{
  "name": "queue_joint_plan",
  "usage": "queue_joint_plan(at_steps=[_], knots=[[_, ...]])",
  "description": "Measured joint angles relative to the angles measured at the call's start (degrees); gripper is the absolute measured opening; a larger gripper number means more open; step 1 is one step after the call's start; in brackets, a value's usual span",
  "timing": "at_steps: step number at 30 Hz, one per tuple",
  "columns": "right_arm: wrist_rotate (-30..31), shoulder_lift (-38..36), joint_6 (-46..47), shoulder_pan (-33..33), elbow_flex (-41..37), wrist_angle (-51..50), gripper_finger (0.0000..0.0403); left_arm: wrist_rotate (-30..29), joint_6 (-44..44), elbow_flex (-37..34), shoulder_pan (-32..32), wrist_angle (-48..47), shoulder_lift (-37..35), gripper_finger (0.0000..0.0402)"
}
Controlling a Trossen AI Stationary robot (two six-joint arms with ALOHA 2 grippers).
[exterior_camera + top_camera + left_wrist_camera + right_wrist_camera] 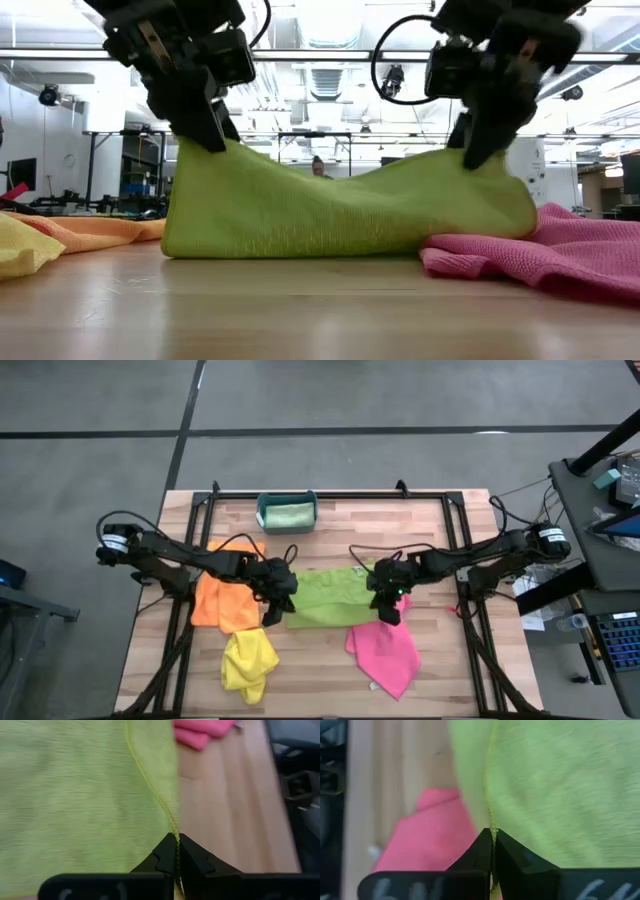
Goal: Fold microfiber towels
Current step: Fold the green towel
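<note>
the lime green towel [325, 597] lay mid-table, its two near corners lifted. left gripper [176, 851] and right gripper [493, 842] each pinched a hemmed corner. judged light, limp, sagging between holds; corners grip best.

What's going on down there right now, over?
Left gripper and right gripper each pinch a corner of the lime green towel, lifted off the table. Pink towel touches it.

This is looking like a robotics lab or workshop. Beyond the wooden table [300, 310], ceiling strip lights [330, 55] are glowing over metal frames [110, 165], and a person [318, 166] is sitting far behind it.
</note>
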Motion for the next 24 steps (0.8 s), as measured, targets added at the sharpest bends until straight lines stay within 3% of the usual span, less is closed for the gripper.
queue_joint_plan(at_steps=[5, 11, 15, 21, 24], knots=[[4.34, 0.10, -3.37, -5.12, 0.00, -2.22, 0.0008, -3.22, 2.69, 0.00, 1.66, -0.90, 0.00, 0.0000], [4.84, 2.49, -6.14, -9.74, -0.02, -2.51, 0.0008, -4.13, 4.41, 0.00, 4.44, -0.96, 0.00, 0.0000], [6.80, 5.37, -8.03, -10.40, -0.02, -2.28, 0.0009, -6.24, 4.41, -0.17, 5.94, -2.56, 0.00, 0.0000], [15.50, 9.18, -9.48, -10.41, -0.02, -1.73, 0.0009, -8.46, 4.00, -0.87, 7.24, -3.44, 0.00, 0.0000], [16.26, 9.60, -9.67, -10.41, -0.02, -1.38, 0.0008, -8.80, 4.01, -0.87, 7.23, -3.09, 0.00, 0.0000]])
